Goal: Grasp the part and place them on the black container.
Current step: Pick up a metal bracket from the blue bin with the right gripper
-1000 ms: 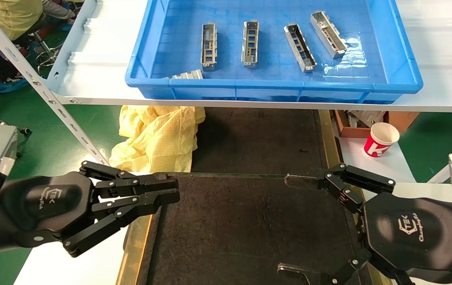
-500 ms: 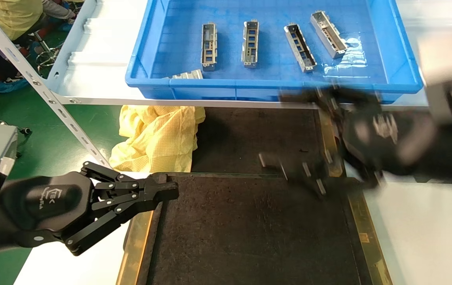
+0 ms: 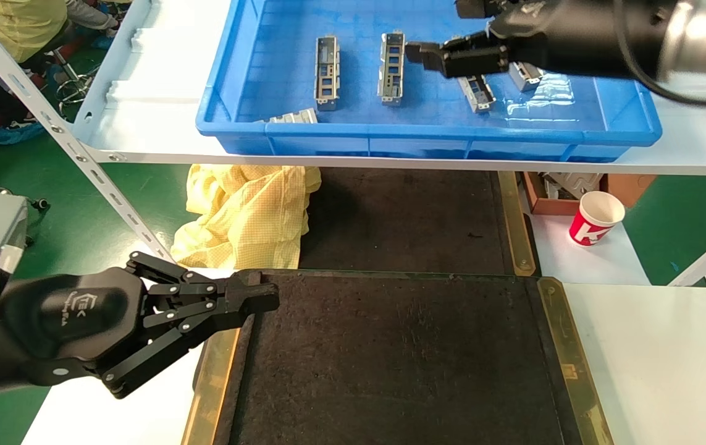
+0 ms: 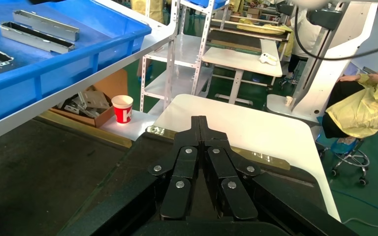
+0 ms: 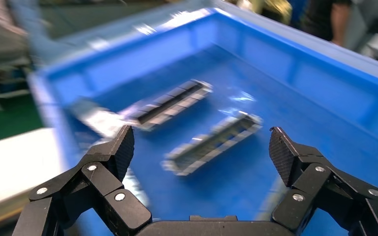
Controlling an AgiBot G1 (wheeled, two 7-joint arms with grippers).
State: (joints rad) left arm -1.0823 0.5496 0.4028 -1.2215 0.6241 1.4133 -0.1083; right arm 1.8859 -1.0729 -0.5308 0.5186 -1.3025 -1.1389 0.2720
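- Matte black container (image 3: 402, 364), wide and flat w/ brass side strips, low in head view, below the shelf; surface bare.
- Blue bin (image 3: 630, 133) up on white shelf (image 3: 142, 133), well apart from black container; holds the metal parts.
- Yellow cloth (image 3: 247, 213) bunched under shelf edge, near tray's far-left corner.
- Right gripper (image 3: 445, 34) reaching in over bin from the right, above the two rightmost parts; fingers wide apart, nothing between them (right wrist view confirms (image 5: 202, 147)).
- Left gripper (image 3: 260, 298) parked at tray's far-left corner, fingers pressed together, empty; same in left wrist view (image 4: 200, 123).
- Parts in bin: part (image 3: 326, 72) and another (image 3: 391, 67) lying side by side in middle, third (image 3: 475, 91) partly hidden under right gripper, fourth (image 3: 294, 117) by front wall. Blurred in right wrist view.
- Red-white paper cup (image 3: 596, 217) upright, right of tray, under shelf.
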